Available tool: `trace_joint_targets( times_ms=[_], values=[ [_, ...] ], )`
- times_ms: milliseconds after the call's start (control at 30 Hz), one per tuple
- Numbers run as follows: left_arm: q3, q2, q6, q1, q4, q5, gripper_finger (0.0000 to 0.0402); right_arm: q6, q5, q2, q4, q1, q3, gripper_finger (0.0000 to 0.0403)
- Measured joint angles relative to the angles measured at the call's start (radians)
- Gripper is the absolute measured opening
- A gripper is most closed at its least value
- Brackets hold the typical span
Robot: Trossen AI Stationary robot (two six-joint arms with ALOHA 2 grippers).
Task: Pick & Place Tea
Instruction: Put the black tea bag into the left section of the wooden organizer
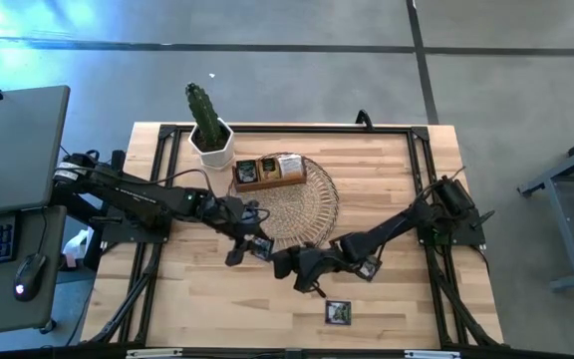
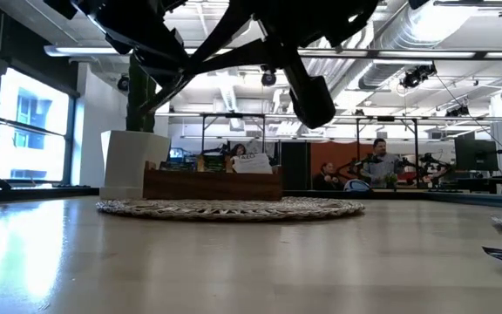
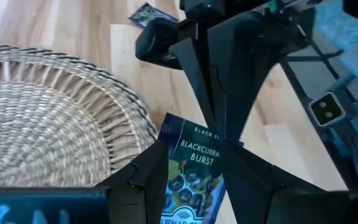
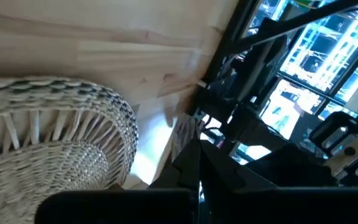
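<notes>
One sachet (image 3: 191, 177) between left pincer (image 3: 194, 186) fingers.

Around the 1 round wicker mat (image 1: 302, 204): 1 wooden box (image 1: 267, 172) on its far edge, with 3 sachets showing in it, and 1 potted cactus (image 1: 208, 128) just beside it. 1 dark sachet (image 3: 191, 177) lies off the mat's near right edge, 1 more sachet (image 1: 338, 312) lies well nearer. 2 arms.
</notes>
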Motion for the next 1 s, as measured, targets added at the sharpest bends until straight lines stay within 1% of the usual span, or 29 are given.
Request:
trace_joint_targets(
  times_ms=[100, 200, 267, 300, 400, 433, 467, 533, 867, 1000],
  values=[
    [0.0, 0.0, -0.002, 0.0, 0.0, -0.056, 0.0142, 0.0, -0.003, 0.0, 0.015, -0.009, 0.0, 0.0001],
    [0.0, 0.0, 0.007, 0.0, 0.0, -0.151, 0.0142, 0.0, -0.047, 0.0, 0.018, -0.01, 0.0, 0.0001],
    [0.0, 0.0, 0.01, 0.002, -0.001, -0.168, 0.0142, 0.0, -0.086, 0.0, 0.017, -0.006, 0.0, 0.0001],
    [0.0, 0.0, 0.01, 0.007, -0.002, -0.15, 0.0142, 0.0, -0.097, 0.0, 0.019, -0.004, 0.0, 0.0001],
    [0.0, 0.0, 0.0, 0.016, -0.014, 0.008, 0.0142, 0.0, -0.081, 0.0, 0.03, 0.001, 0.0, 0.0001],
    [0.0, 0.0, -0.012, 0.016, -0.016, 0.044, 0.0142, 0.0, -0.072, 0.0, 0.034, 0.001, 0.0, 0.0001],
    [0.0, 0.0, -0.027, 0.015, -0.014, 0.059, 0.0142, 0.0, -0.067, 0.0, 0.034, -0.001, 0.0, 0.0001],
    [0.0, 0.012, -0.05, 0.011, -0.012, 0.064, 0.0142, 0.0, -0.059, 0.0, 0.034, -0.008, 0.0, 0.0001],
    [-0.001, 0.058, -0.052, 0.013, -0.019, 0.059, 0.0142, 0.001, -0.052, 0.0, 0.041, -0.029, -0.001, 0.0001],
    [-0.001, 0.059, -0.032, 0.012, -0.022, 0.04, 0.0142, 0.002, -0.076, 0.0, 0.035, -0.027, -0.001, 0.0001]
  ],
)
